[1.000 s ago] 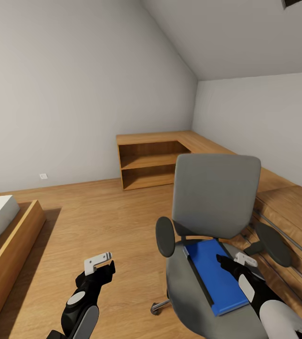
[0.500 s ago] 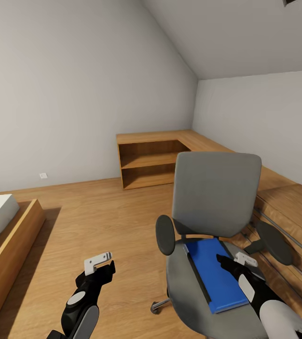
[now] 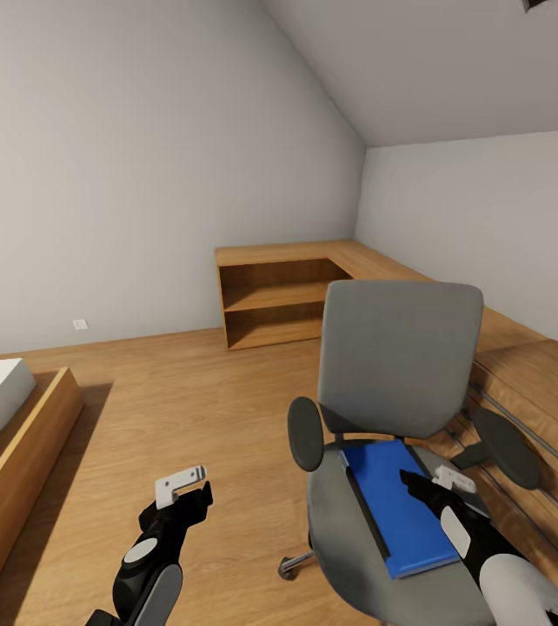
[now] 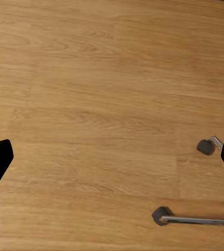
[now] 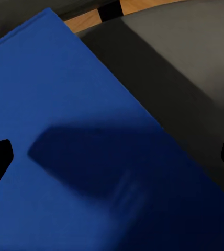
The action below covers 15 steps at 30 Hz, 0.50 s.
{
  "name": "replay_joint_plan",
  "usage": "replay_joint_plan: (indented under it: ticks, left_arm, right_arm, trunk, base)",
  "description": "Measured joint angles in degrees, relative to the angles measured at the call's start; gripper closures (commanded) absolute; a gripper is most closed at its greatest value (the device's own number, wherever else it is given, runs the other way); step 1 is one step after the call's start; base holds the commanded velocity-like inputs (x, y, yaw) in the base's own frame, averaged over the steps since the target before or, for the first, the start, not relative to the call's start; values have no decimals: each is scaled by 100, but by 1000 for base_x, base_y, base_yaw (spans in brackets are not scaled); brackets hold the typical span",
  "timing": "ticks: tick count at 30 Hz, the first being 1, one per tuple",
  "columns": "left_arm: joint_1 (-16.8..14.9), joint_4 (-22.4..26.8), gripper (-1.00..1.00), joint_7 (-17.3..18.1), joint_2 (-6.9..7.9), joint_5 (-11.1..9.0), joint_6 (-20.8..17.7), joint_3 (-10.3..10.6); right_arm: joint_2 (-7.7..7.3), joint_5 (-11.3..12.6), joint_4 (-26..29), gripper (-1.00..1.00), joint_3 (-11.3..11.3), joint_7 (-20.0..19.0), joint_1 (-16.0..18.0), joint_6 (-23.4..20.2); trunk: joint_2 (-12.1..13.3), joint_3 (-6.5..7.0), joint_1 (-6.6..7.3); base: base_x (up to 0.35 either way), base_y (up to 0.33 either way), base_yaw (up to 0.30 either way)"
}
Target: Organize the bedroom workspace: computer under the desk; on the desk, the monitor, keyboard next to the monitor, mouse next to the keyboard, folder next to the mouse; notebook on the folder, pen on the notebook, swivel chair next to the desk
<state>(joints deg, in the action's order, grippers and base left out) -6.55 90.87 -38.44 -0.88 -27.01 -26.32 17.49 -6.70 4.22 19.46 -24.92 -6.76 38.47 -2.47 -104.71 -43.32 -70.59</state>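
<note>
The swivel chair (image 3: pixel 398 365), grey with black armrests, stands right in front of me at centre right. A bright blue folder (image 3: pixel 388 500) lies flat on its seat. My right gripper (image 3: pixel 431 481) hovers just above the folder's right half, open. In the right wrist view the folder (image 5: pixel 65 130) lies close below the open gripper (image 5: pixel 112 157), with the grey seat (image 5: pixel 185 78) beside it. My left gripper (image 3: pixel 188 491) hangs open over bare floor to the left of the chair. In the left wrist view it (image 4: pixel 112 157) looks down on a chair caster (image 4: pixel 161 215).
A low wooden bed (image 3: pixel 18 435) with a white mattress sits at the left. A light-wood open shelf unit (image 3: pixel 279 296) stands at the back wall and joins a low wooden cabinet (image 3: pixel 540 374) along the right wall, close behind the chair. Wood floor (image 3: pixel 183 400) lies open between bed and chair.
The chair with the folder has turned or shifted very slightly under my right gripper. Both grippers have held still.
</note>
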Motion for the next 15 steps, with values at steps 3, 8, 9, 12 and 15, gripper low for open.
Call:
replay_joint_plan:
  ticks: [3,8,9,12,15]
  left_arm:
    - [0,0,-100,-1,1,1,0,-3]
    - [0,-1,-100,3,0,1,0,-1]
    - [0,-3,-100,4,0,1,0,-3]
    - [0,-5,-100,2,1,1,0,-2]
    - [0,-6,-100,2,3,1,0,-4]
  right_arm:
    - [0,0,0,-100,1,0,-1,0]
    - [0,0,-1,-100,1,0,-2,0]
    - [0,0,-1,-100,1,0,-2,0]
    - [0,0,-1,-100,1,0,-2,0]
    - [0,0,-1,-100,1,0,-1,2]
  trunk:
    - [0,0,-1]
    - [0,0,-3]
    - [0,0,-3]
    - [0,0,-2]
    - [0,0,-1]
  base:
    - [-108,0,0]
    - [-255,0,0]
    - [-281,0,0]
    - [-171,0,0]
    - [-66,0,0]
